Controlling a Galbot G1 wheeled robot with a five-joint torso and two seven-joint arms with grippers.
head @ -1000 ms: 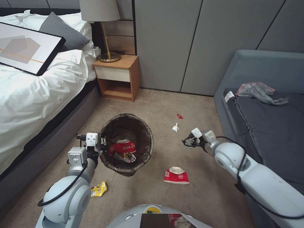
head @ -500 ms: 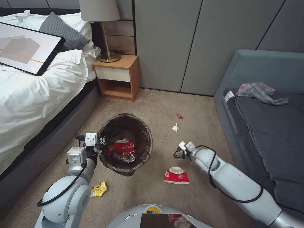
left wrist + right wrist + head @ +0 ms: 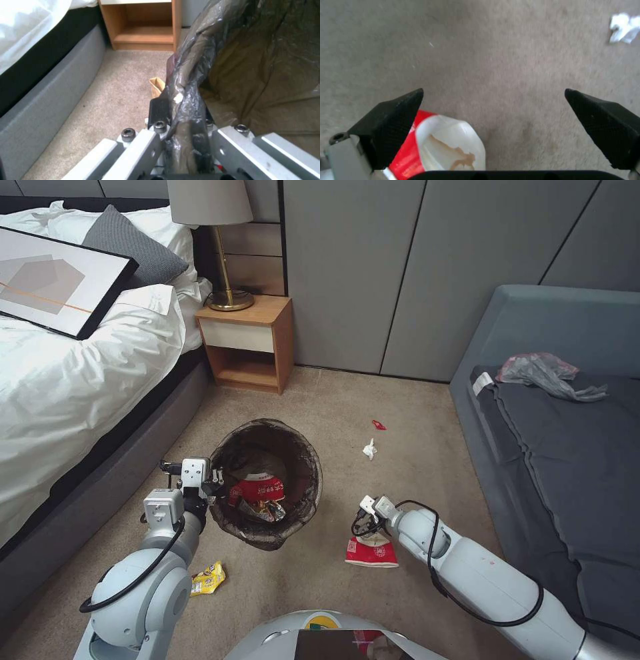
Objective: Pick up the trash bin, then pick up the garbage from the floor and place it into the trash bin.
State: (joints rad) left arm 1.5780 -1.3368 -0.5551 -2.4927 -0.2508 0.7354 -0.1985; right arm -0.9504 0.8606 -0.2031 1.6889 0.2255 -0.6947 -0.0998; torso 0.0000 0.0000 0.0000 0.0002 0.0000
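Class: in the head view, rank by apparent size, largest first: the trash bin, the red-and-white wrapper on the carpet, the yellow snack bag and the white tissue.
1. Trash bin, clamped by the left gripper.
2. Red-and-white wrapper, below the open right gripper.
3. Yellow snack bag.
4. White tissue, though it lies farther from the camera.

Red-and-white wrapper (image 3: 433,147) partly gripper-hidden

Beige carpet (image 3: 427,447) bears red-white wrapper (image 3: 371,553), tissue (image 3: 369,449), yellow bag (image 3: 208,578).
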